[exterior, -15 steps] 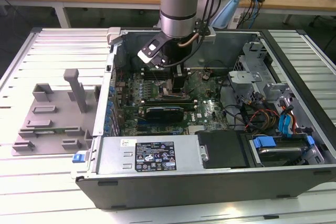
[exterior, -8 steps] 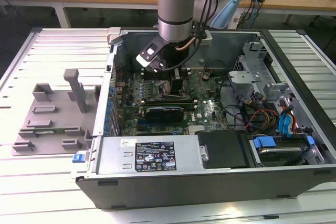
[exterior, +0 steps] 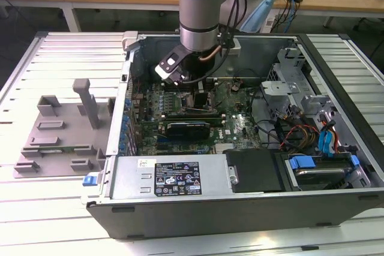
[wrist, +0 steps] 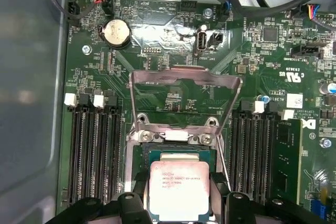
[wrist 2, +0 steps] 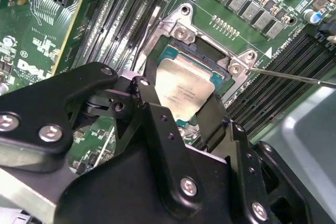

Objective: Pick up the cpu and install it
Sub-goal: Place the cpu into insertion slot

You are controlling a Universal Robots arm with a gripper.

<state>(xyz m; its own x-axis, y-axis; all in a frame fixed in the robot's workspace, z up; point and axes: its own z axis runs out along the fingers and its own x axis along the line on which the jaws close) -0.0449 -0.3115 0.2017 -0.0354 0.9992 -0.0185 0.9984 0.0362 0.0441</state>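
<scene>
Placement is the step in hand: the gripper (wrist 2: 181, 98) clamps its black fingers (wrist: 140, 182) on two sides of the cpu (wrist: 178, 190), a flat square with a pale matte metal top, right over the open socket (wrist: 157, 155). The socket's steel lid (wrist: 184, 82) stands raised, and seating, I judge, calls for square alignment and a gentle touch.

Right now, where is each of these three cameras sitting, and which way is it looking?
Exterior view: off the arm, looking down at a slant into the open computer case; the arm reaches in from above.
First wrist view: at the wrist, looking straight onto the motherboard; the gripper holds the cpu over the socket, load plate raised.
Second wrist view: at the wrist, looking slantwise past the black fingers and their linkage.
Shared: both wrist views show the cpu between the fingers over the socket.
</scene>
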